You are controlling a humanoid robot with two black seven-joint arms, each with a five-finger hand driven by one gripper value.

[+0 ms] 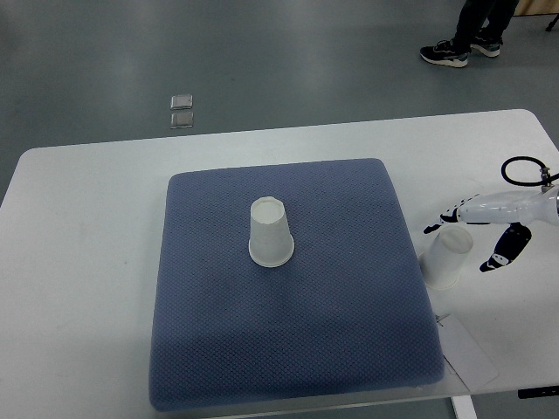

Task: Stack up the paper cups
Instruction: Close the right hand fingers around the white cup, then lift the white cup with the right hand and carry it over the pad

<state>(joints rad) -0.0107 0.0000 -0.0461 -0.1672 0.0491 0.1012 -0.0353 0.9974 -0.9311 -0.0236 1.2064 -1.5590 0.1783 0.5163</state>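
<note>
Two paper cups stand upside down, bases up. One cup (270, 231) sits near the middle of the blue mat (210, 349), which covers part of the white bench (87, 227). The second cup (446, 257) stands off the mat, on the bare bench just beside the mat's right edge.

The right hand (486, 229) comes in from the right edge and sits at that second cup. Its fingers (505, 250) are spread, some reaching over the cup's far side and others hanging to the cup's right; whether any actually touch the paper cannot be told, and none pinch it yet. The left arm is out of view.

The step in hand looks to be grasping the right-hand cup. To do it well, the fingers should close around the cup's wall from opposite sides, with light pressure, since thin paper dents easily. Then lift it straight up so that the rim clears the mat's edge, carry it left until it is centred over the mat cup's base, and lower it squarely so it sleeves down without tipping that cup.
</note>
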